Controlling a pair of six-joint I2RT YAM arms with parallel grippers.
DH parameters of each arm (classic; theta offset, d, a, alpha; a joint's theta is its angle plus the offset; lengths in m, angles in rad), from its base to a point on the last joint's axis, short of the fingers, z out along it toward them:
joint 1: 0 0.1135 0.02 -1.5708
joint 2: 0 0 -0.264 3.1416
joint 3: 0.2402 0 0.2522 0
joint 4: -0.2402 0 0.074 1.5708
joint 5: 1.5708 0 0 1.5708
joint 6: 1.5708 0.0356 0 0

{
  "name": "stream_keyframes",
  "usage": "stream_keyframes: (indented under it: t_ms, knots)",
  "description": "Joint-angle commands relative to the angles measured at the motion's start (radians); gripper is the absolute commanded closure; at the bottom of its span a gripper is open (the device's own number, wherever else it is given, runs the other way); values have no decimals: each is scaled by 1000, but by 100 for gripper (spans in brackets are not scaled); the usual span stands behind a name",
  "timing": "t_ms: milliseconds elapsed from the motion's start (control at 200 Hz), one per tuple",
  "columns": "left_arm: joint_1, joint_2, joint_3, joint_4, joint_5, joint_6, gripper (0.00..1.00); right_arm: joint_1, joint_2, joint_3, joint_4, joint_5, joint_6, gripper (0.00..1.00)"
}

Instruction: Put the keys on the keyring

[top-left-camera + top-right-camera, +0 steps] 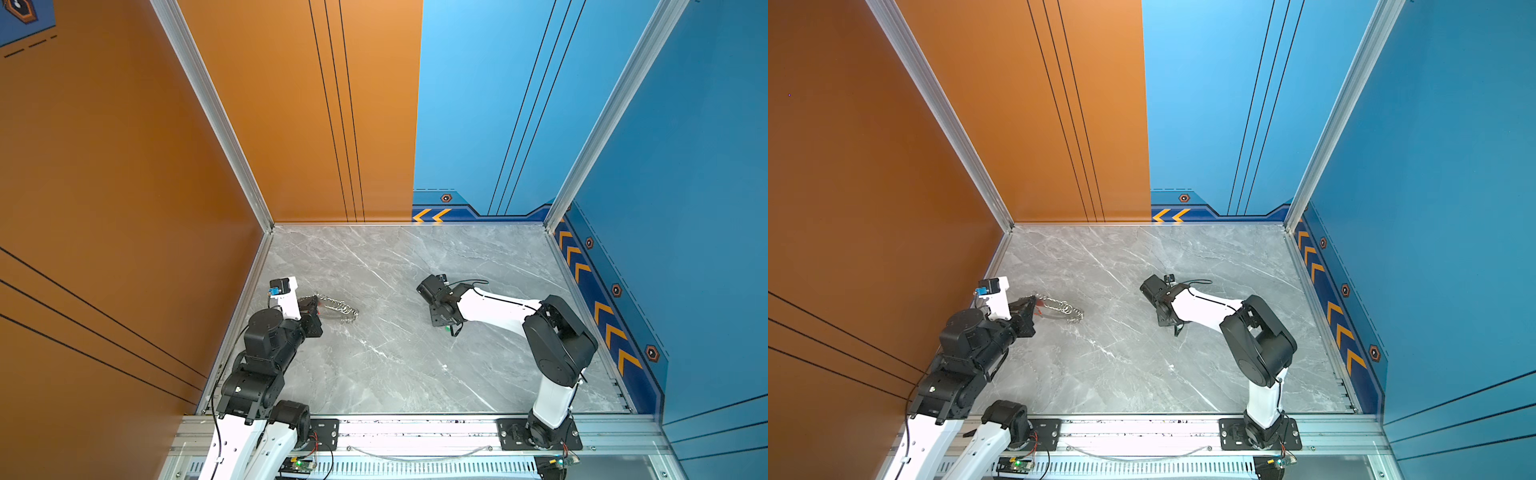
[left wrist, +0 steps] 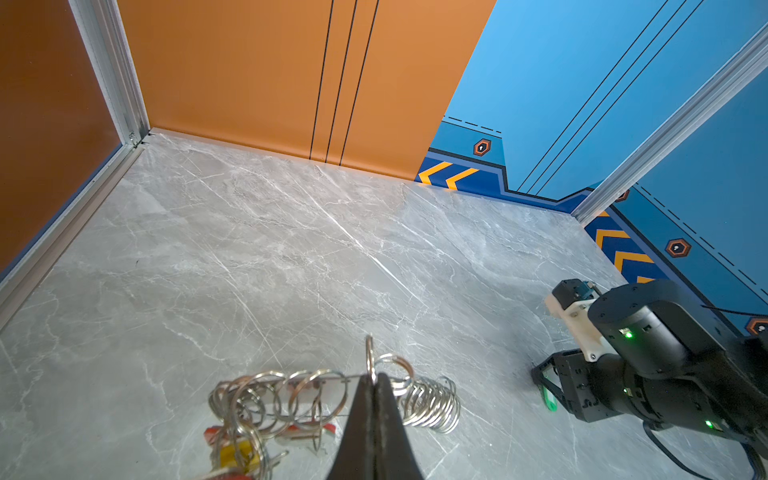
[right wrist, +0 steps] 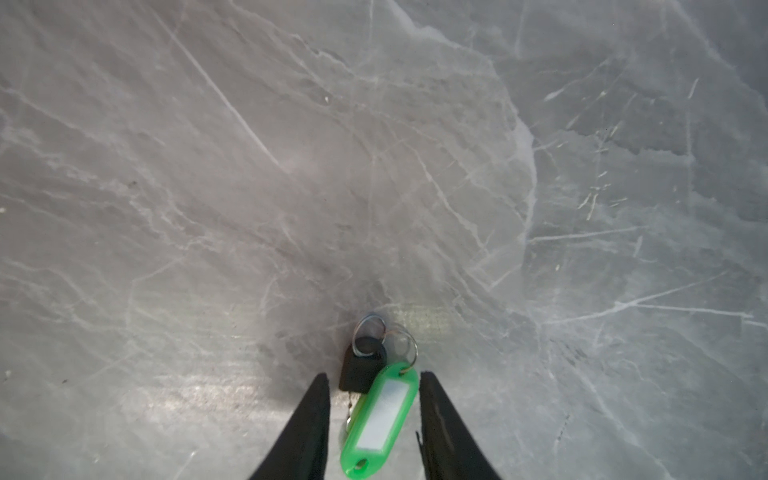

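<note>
The keyring point(image 2: 432, 403) is a row of silver wire rings held up over the table's left in both top views point(image 1: 340, 309) point(image 1: 1065, 309). My left gripper point(image 2: 373, 376) is shut on one ring point(image 2: 369, 353), which stands upright out of the pinch. Keys with red point(image 2: 212, 434) and yellow point(image 2: 233, 455) tags hang on the rings at one end. My right gripper point(image 3: 374, 374) points down at the table right of centre point(image 1: 445, 326). Its fingers stand apart around a key with a black head point(image 3: 362, 368) and a green tag point(image 3: 382, 415), with narrow gaps on both sides.
The grey marble table point(image 1: 395, 365) is boxed in by an orange wall point(image 1: 124, 166) on the left, a half orange, half blue wall point(image 1: 685, 166) at the back and a blue wall on the right. An aluminium rail point(image 1: 415, 432) with both arm bases runs along the front edge.
</note>
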Motion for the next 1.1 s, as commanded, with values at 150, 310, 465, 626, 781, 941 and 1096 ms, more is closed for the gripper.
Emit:
stream_keyframes:
  t_ms: [150, 310, 465, 626, 781, 941, 1096]
  knots:
    - [11, -4, -4, 55, 18, -3, 99, -42, 37, 12, 35, -40, -2, 68]
    - [11, -6, -3, 56, 19, -3, 100, -50, 49, 6, 45, -50, 5, 68]
    - [11, -4, -4, 56, 20, -4, 100, -50, 45, -3, 61, -70, 10, 68]
    - [11, -4, -4, 56, 20, -4, 100, -54, 46, -7, 62, -74, 21, 69]
    - [11, -4, -4, 55, 20, -4, 99, -57, 46, -23, 63, -81, 39, 69]
    - [11, -4, -4, 55, 22, -5, 99, -57, 46, -39, 62, -79, 59, 70]
    - [12, -2, -4, 55, 21, -5, 99, -59, 53, -47, 63, -82, 63, 72]
